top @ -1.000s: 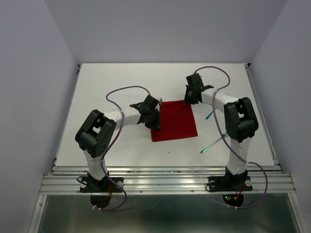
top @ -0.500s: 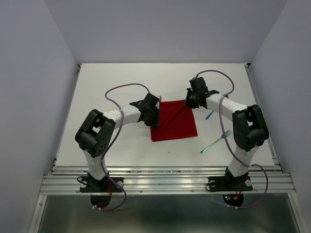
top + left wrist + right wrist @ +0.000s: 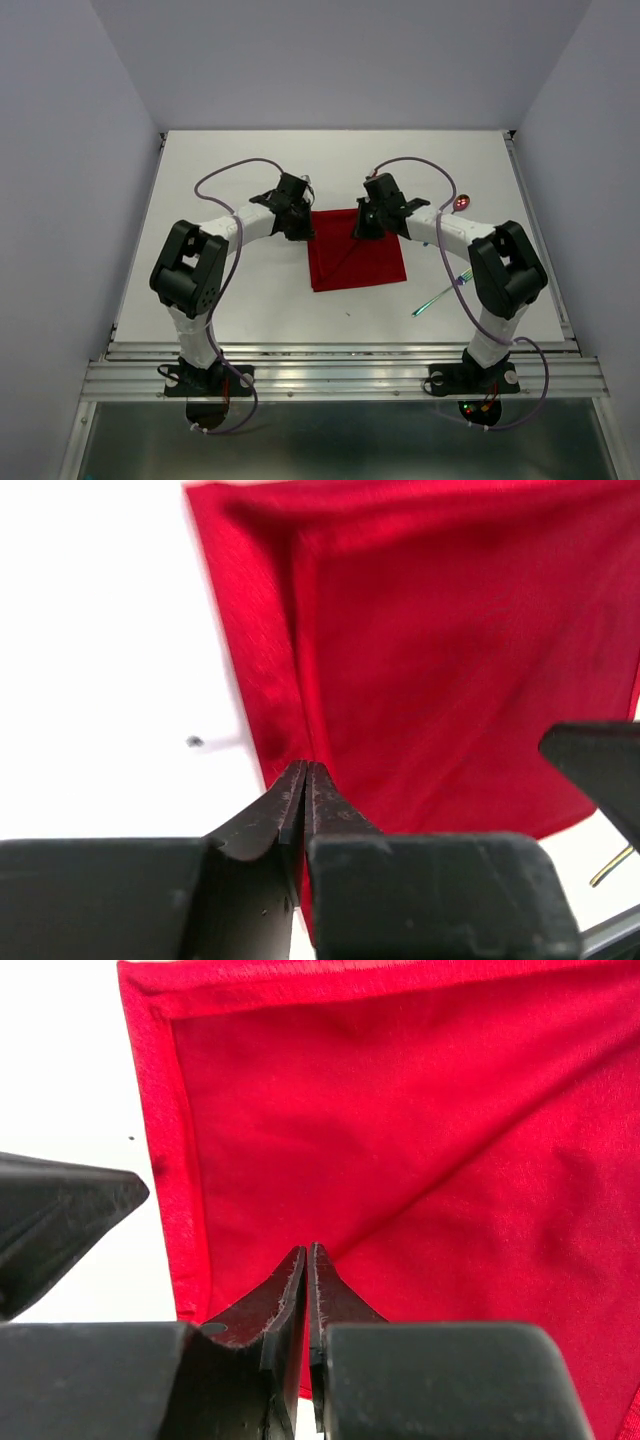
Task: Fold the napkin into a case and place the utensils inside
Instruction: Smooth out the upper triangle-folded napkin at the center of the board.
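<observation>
The red napkin (image 3: 365, 262) lies flat at mid-table with a diagonal crease across it. My left gripper (image 3: 303, 229) is at its far left corner, jaws shut and empty at the hemmed edge (image 3: 305, 765). My right gripper (image 3: 358, 230) is over the far edge near the middle, shut above the cloth where the crease starts (image 3: 308, 1248). The napkin (image 3: 450, 660) fills the left wrist view, and the same cloth (image 3: 400, 1110) fills the right wrist view. The teal-handled fork (image 3: 440, 293) lies to the right of the napkin. The spoon's red bowl (image 3: 462, 202) shows beyond my right arm.
White table (image 3: 230, 290) with grey walls around it and a metal rail (image 3: 340, 370) at the near edge. The right arm's forearm (image 3: 440, 228) reaches over the table between spoon and napkin. Each wrist view shows the other gripper's finger at its edge.
The right gripper has moved left from the napkin's far right corner to the middle of the far edge. The left gripper has shifted to the far left corner and closed. The spoon's bowl has come into view.
</observation>
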Available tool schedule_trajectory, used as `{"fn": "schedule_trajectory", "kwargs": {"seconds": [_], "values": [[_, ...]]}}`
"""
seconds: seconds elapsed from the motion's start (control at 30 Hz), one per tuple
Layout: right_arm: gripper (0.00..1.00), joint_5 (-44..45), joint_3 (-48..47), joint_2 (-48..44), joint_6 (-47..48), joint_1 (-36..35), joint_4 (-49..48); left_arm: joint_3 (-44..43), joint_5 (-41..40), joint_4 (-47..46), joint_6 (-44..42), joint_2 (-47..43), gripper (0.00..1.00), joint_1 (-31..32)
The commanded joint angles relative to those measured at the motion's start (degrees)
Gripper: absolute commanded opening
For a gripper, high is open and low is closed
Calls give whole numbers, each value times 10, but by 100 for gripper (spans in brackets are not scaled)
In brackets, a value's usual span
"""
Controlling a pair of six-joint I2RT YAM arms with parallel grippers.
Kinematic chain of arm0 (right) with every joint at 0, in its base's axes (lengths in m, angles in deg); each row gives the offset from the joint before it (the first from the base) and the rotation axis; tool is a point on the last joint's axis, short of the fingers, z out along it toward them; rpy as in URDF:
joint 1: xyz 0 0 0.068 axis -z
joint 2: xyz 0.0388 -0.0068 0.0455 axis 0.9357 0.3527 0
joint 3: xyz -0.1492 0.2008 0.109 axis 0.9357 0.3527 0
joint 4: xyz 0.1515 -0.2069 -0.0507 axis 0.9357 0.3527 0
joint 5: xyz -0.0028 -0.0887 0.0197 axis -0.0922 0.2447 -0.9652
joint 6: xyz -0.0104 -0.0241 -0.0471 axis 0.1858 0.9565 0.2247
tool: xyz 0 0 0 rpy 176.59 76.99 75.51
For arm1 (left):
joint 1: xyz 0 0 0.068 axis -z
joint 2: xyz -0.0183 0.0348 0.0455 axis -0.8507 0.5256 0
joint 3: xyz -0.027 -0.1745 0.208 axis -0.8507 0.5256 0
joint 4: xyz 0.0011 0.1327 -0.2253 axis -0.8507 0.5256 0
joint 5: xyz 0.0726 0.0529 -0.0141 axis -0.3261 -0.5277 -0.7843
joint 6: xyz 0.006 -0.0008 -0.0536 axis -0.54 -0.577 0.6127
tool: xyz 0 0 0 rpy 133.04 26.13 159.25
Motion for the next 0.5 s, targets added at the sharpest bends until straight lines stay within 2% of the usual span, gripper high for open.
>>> {"fn": "schedule_trajectory", "kwargs": {"seconds": [0.0,0.13,0.47], "values": [[9,-4,-47,18,-8,-8,-28,-38,8,-24,21,17,10,-25],[9,-9,-76,48,-10,-18,-28,-77,19,-20,12,48,0,-31],[9,-24,-139,110,-16,-34,-25,-98,21,-15,9,106,0,-32]]}}
